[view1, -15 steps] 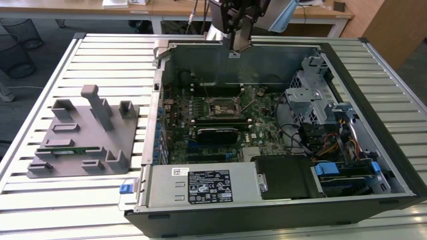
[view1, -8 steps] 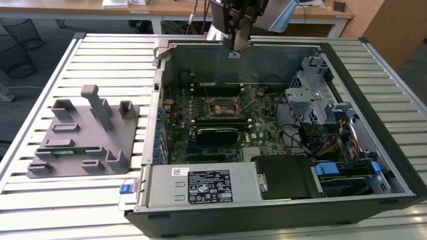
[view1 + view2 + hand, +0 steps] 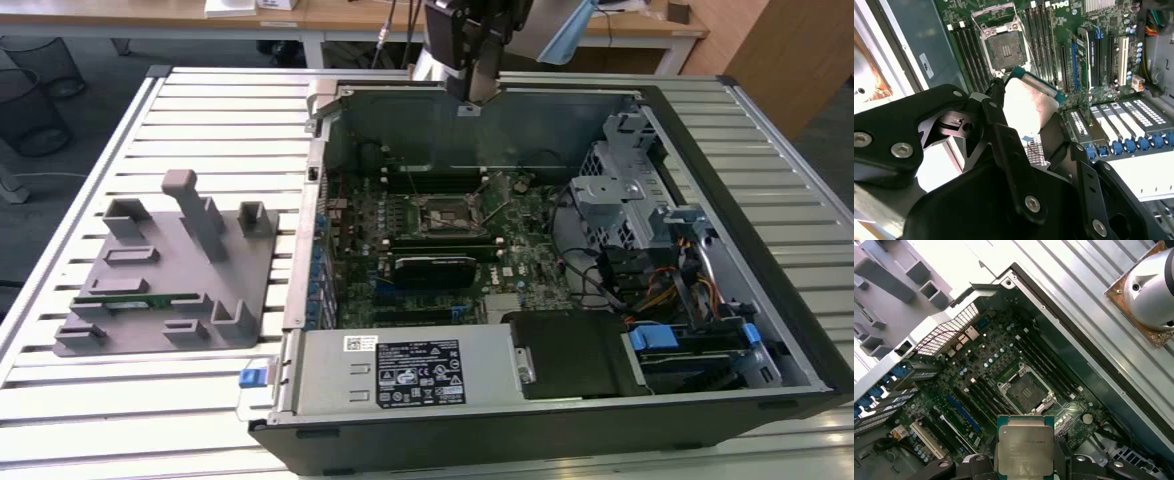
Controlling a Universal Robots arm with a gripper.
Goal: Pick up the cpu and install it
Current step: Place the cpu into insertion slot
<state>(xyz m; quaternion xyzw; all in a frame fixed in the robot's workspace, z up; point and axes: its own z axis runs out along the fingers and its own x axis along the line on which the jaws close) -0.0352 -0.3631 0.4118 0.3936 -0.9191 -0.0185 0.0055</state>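
You're holding the cpu (image 3: 1025,445) by two opposite edges, with the fingers of the gripper (image 3: 471,98) closed on it. An edge grip like that, I'd judge, keeps the underside contacts untouched. In the exterior view the gripper hangs at the top centre of the frame, over the far wall of the open computer case (image 3: 534,425). The socket (image 3: 447,213) lies mid-frame, uncovered and bare. It looks ready to receive the chip, which is well apart from it and not seated.
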